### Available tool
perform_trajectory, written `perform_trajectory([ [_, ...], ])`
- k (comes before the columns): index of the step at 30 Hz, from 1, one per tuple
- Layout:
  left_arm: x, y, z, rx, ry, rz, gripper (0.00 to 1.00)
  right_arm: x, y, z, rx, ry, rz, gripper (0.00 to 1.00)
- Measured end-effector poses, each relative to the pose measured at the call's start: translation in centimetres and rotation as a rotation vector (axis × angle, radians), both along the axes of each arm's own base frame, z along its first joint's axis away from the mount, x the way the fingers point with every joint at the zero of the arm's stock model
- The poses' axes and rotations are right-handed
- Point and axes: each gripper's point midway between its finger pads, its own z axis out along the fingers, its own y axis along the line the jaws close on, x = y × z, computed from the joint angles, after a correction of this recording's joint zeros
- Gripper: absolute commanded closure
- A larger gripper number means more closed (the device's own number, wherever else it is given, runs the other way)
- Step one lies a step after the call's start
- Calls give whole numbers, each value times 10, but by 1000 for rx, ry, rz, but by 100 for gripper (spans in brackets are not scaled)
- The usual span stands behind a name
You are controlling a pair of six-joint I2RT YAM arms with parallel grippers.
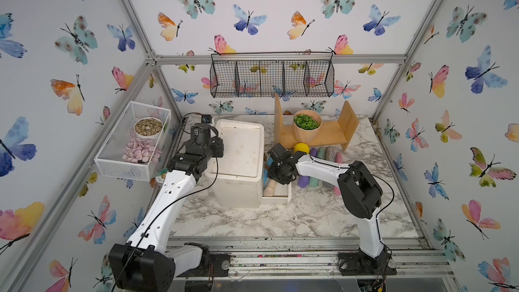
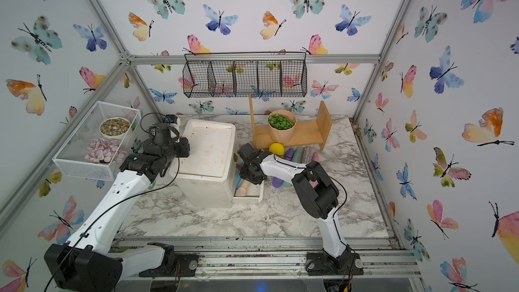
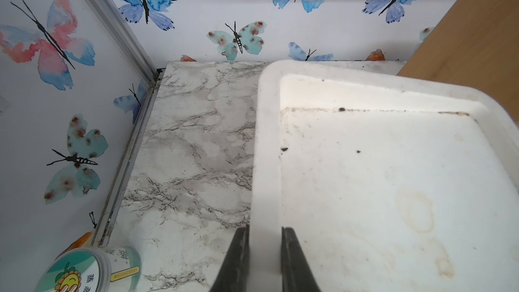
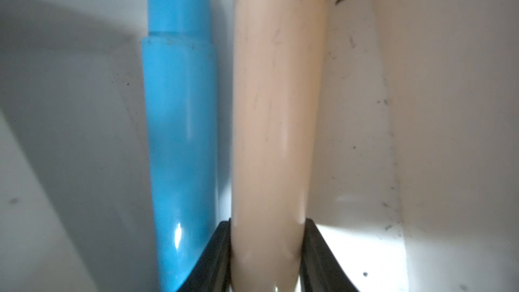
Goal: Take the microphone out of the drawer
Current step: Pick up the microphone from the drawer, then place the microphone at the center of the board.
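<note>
Marble tabletop: white drawer box sits between left jaws and right jaws. Round tin near left jaws. Yellow ball, row of coloured microphones, wooden rack beyond right jaws.

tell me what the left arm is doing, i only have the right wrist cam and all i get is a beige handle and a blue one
Observer: The left gripper is shut on the top rim of the white drawer unit.
Operator: ok where does the drawer stick out
Observer: In both top views the drawer juts out low on the unit's side that faces the right arm. The end of the beige microphone shows in it.
Operator: whats beside the drawer on the table
Observer: A purple microphone lies on the marble table close beside the drawer. It is the nearest of a row of coloured ones partly under the right arm.
</note>
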Motion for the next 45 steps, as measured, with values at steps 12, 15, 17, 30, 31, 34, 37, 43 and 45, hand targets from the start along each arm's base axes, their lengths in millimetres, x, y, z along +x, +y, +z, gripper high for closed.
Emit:
perform_trajectory([
  [12,0,0,0,0,0,1,100,9,-6,71,96,-241,42,80],
  [15,0,0,0,0,0,1,100,16,-2,96,138,-325,60,82],
  [17,0,0,0,0,1,0,100,16,-2,106,144,-357,82,83],
  [30,1,0,-1,-7,27,10,100,24,-7,211,126,-749,282,85],
  [31,1,0,-1,-6,28,11,100,23,-10,219,116,-776,289,85],
  [34,1,0,-1,-7,30,12,100,23,-22,242,68,-859,299,85],
  [37,1,0,-1,-8,30,12,100,21,-38,257,-1,-925,301,85],
  [43,1,0,-1,-8,31,12,100,18,-81,267,-200,-1006,279,85],
  [45,1,0,-1,-9,31,12,100,17,-95,267,-276,-1024,266,85],
])
